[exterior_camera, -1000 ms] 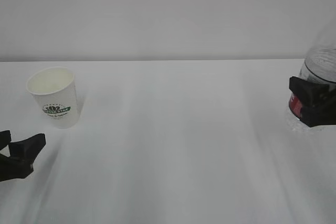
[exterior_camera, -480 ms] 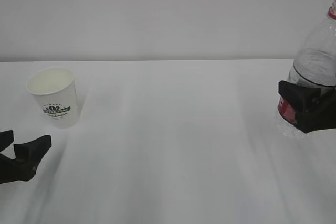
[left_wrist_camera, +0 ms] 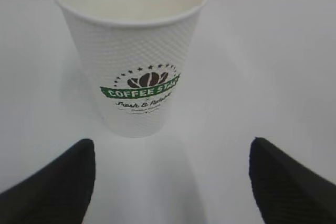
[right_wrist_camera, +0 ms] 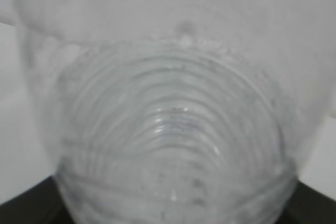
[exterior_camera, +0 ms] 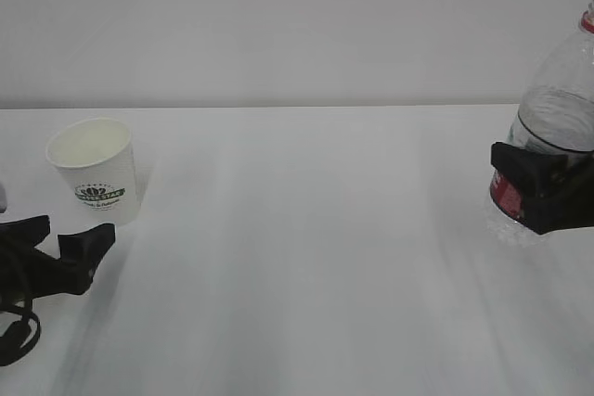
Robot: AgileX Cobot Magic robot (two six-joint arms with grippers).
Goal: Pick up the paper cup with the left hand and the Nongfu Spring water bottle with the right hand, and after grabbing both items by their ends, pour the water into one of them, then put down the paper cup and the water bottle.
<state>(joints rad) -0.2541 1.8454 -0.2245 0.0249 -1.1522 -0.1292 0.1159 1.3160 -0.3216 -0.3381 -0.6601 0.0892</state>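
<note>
The paper cup [exterior_camera: 93, 170] stands upright at the left of the table, white with a green logo, cream inside. My left gripper [exterior_camera: 68, 232] is low, just in front of it, open. In the left wrist view the paper cup [left_wrist_camera: 134, 51] is ahead of the spread black fingers [left_wrist_camera: 58, 187], with nothing between them; the left gripper [left_wrist_camera: 170, 179] does not touch it. At the right edge my right gripper [exterior_camera: 541, 188] is shut on the Nongfu Spring water bottle [exterior_camera: 560, 113], upright, at its red label. The bottle [right_wrist_camera: 173, 119] fills the right wrist view. Water shows inside the bottle.
The white table [exterior_camera: 316, 257] runs back to a plain pale wall [exterior_camera: 297, 25]. A black cable loop [exterior_camera: 17, 336] of the left arm hangs at the lower left corner. Only part of the bottle's top shows at the right frame edge.
My left gripper has moved right, closer to the cup, and its jaws have spread wider. The right gripper with the bottle shifted slightly left, then held still.
</note>
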